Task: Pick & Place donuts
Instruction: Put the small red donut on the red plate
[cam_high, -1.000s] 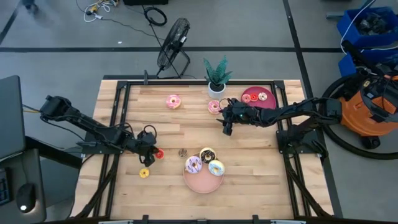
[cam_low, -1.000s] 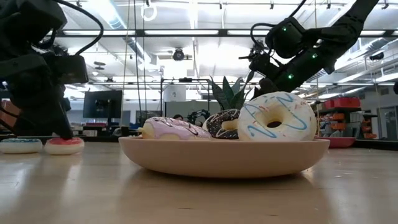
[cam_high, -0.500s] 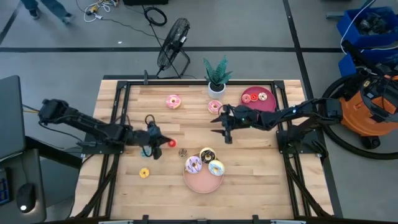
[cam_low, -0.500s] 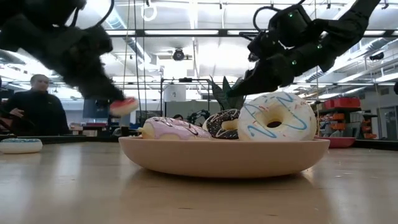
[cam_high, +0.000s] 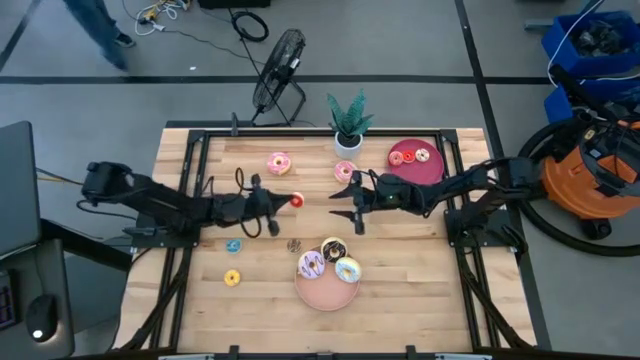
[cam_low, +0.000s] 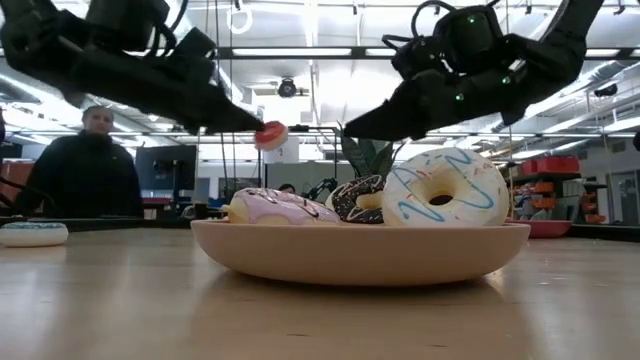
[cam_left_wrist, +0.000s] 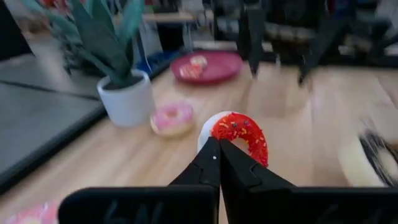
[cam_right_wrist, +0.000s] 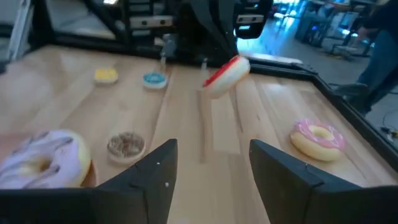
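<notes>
My left gripper (cam_left_wrist: 219, 148) is shut on a small red-iced sprinkled donut (cam_high: 295, 200), above the table's middle. That donut also shows in the low view (cam_low: 271, 134) and the right wrist view (cam_right_wrist: 227, 74). My right gripper (cam_high: 347, 212) hovers open just right of it, fingers pointing at it, touching nothing. Purple (cam_high: 311, 265), chocolate (cam_high: 333, 248) and blue-striped white (cam_high: 348, 270) donuts lie on the pink plate (cam_high: 322, 295). Blue (cam_high: 233, 245), yellow (cam_high: 232, 278) and brown sprinkled (cam_high: 294, 245) donuts rest flat on the wood. My left gripper pinches the red donut's ring at one side (cam_left_wrist: 222, 132) between its two fingertips (cam_left_wrist: 211, 163). The fingers come from the table's left, slanting a little downward. The donut is lifted clear of the table and stands on edge beyond the tips, its icing turned back toward the wrist camera.
Two pink donuts lie toward the far edge (cam_high: 279, 163) (cam_high: 344, 171). A dark red plate (cam_high: 430, 168) at the far right holds three small donuts. A potted plant (cam_high: 348, 120) stands at the far edge, a fan (cam_high: 278, 70) beyond it. A person (cam_low: 85, 170) stands behind the table.
My left gripper has taken the red donut off the table near its left side, lifted it clear and carried it right and toward the far edge, to the table's middle. My right gripper has moved a little left and nearer, toward the donut, staying open.
</notes>
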